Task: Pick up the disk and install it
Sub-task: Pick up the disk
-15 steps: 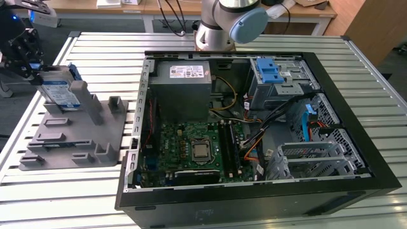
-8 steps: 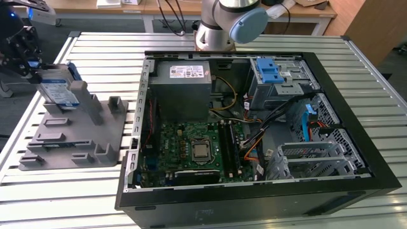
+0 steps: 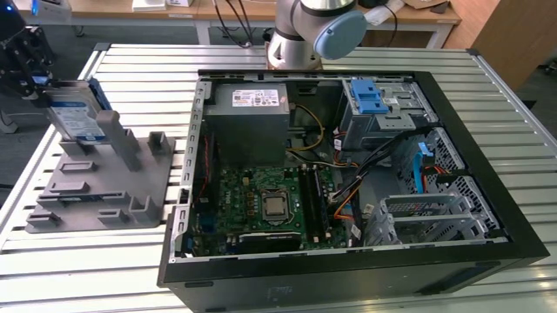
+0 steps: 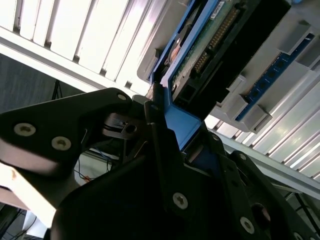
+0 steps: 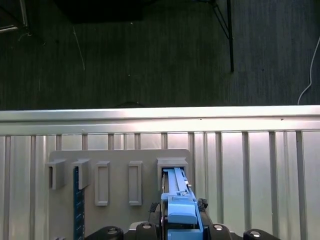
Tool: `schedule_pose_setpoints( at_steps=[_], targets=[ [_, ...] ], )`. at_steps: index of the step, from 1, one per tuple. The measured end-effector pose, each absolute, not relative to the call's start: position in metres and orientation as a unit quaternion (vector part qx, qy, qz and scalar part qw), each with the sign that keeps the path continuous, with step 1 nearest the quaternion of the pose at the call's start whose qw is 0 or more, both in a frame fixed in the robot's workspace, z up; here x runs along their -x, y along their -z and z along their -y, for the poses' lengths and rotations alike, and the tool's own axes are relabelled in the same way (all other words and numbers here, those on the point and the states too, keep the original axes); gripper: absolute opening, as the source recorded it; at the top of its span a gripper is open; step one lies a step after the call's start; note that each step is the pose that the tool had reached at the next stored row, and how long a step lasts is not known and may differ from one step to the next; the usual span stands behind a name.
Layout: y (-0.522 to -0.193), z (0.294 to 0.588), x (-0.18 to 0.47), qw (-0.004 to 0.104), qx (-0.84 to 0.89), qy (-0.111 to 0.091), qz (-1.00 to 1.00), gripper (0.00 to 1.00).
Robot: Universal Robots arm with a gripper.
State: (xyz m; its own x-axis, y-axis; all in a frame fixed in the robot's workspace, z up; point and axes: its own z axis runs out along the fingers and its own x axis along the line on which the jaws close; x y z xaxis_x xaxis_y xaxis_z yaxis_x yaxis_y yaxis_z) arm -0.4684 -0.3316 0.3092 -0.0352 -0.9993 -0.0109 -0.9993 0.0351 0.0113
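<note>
**Robot fingers clamped on an upright disk in its grey stand**

In the exterior view, a silver slatted desk (image 3: 130, 72) carries two main things. At the exterior view's left sits a grey plastic stand (image 3: 96, 195) with several upright slots. At the exterior view's right, just beside it, lies an open black computer case (image 3: 348, 274). The case shows a green circuit board (image 3: 261, 195), a grey power-supply box (image 3: 252, 124) and a blue latch (image 3: 370, 98) on a metal drive cage.

The disk (image 3: 74, 117) stands on edge at the far end of the stand, well apart from the drive cage. Its silver face with the white-and-blue label is turned toward the exterior camera, and its blue frame shows along the edges. Its lower end sits at the stand's slot.

The black gripper (image 3: 42, 91) is on the top end of the disk. In the second wrist view the fingers (image 4: 156, 135) are clenched on the blue frame, one on each side. Beyond them the disk (image 4: 200, 55) shows its green underside and a row of connector pins.

In the first wrist view the disk (image 5: 176, 192) appears edge-on as a blue strip. It runs from the gripper into the end slot of the stand (image 5: 117, 160), with the desk (image 5: 250, 165) around it.

The base of the robot arm (image 3: 304, 32) rises at the far side of the desk, behind the case.
</note>
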Motion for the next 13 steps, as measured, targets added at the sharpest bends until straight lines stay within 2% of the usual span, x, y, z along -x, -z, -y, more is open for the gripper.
schedule_pose_setpoints(
  at_steps=[13],
  targets=[
    [-0.335, 0.332, 0.468, 0.0, 0.695, -0.008, -0.719, 0.37]
  ],
)
